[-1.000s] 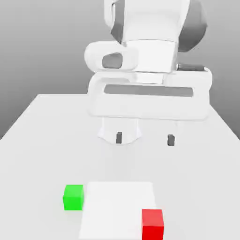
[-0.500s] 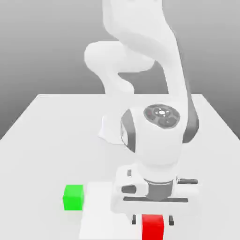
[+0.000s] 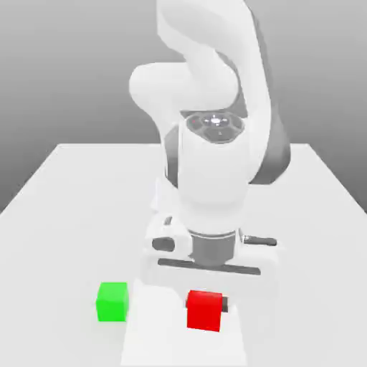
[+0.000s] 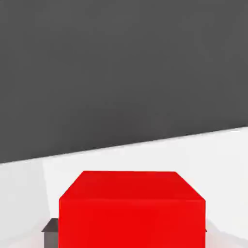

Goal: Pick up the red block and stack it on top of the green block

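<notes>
- My gripper (image 3: 206, 308) is clamped on the red block (image 3: 204, 310), which sits between its fingers.
- The green block (image 3: 112, 301) sits apart on the table (image 3: 72, 215), toward the exterior view's left.

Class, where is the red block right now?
In the exterior view, the red block sits held in the gripper, to the right of the green block.

Matte red block (image 3: 204, 310); matte green block (image 3: 112, 301)

We see bright, even light with no glare. The table (image 3: 64, 208) is pale white with almost no shadows. The wall behind goes from dark grey to lighter grey. Edges look a little soft.
</notes>
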Motion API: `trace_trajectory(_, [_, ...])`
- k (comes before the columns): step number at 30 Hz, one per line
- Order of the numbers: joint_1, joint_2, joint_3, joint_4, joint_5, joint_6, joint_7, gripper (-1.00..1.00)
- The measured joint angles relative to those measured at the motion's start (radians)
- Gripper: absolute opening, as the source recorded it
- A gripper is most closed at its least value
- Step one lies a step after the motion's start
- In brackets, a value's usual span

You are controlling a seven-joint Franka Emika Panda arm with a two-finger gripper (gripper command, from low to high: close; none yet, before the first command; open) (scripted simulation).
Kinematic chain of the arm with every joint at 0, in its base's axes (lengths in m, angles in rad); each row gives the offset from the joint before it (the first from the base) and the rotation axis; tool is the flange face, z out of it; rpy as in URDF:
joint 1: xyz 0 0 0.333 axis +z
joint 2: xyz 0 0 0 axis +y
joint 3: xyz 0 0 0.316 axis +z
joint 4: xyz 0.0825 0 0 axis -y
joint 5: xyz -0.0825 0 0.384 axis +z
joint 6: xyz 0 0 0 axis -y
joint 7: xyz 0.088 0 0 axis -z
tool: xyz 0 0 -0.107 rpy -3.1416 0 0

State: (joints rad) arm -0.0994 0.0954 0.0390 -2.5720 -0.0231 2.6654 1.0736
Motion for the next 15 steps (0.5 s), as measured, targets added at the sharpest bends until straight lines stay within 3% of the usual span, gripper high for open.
trace_trajectory(6, [-0.194, -0.145, -0.08, -0.146, 0.016, 0.004, 0.076, -1.0])
trace_trajectory(11, [-0.198, -0.003, -0.077, -0.154, 0.032, 0.154, 0.074, -1.0])
trace_trajectory(12, [-0.199, 0.027, -0.074, -0.153, 0.037, 0.183, 0.071, 1.0])
trace_trajectory(15, [-0.199, 0.027, -0.074, -0.153, 0.037, 0.183, 0.071, 1.0])
